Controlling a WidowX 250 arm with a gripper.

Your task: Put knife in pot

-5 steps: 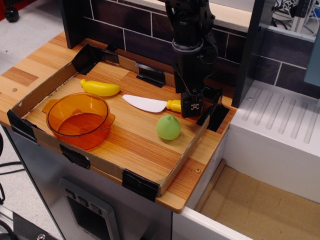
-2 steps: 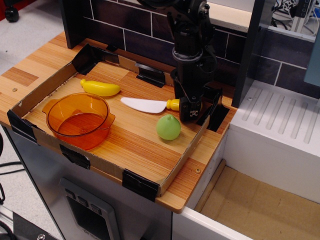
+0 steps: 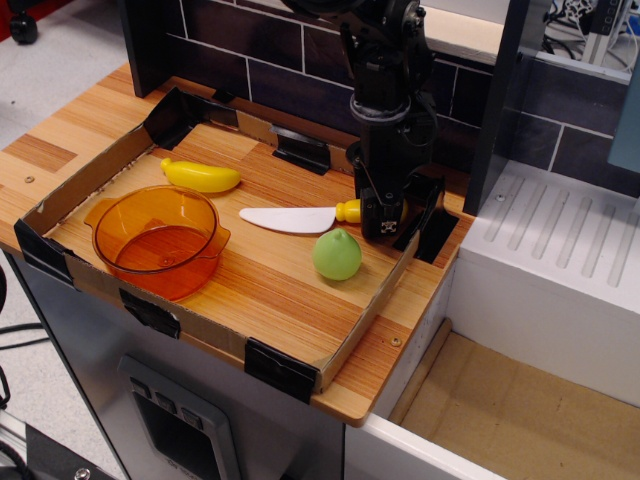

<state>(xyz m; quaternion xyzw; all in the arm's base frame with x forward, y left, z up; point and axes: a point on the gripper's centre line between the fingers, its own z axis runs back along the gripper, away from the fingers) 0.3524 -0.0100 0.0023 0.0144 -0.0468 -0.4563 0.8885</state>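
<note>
The knife [image 3: 290, 219] has a white blade and a yellow handle [image 3: 348, 210]. It lies on the wooden board, blade pointing left. My black gripper [image 3: 381, 216] stands upright at the handle, and its fingers hide the middle of it and look closed on it. The orange translucent pot [image 3: 157, 238] stands empty at the front left of the board, well left of the knife and apart from it.
A yellow banana toy [image 3: 202, 177] lies behind the pot. A green ball-shaped fruit toy [image 3: 337, 254] sits just in front of the knife handle, close to the gripper. A low cardboard rim [image 3: 290, 368] with black tape surrounds the board. A dark brick wall stands behind.
The knife has swung: its blade tip moved toward the front of the board while the handle stayed at the gripper. The gripper shifted only slightly.
</note>
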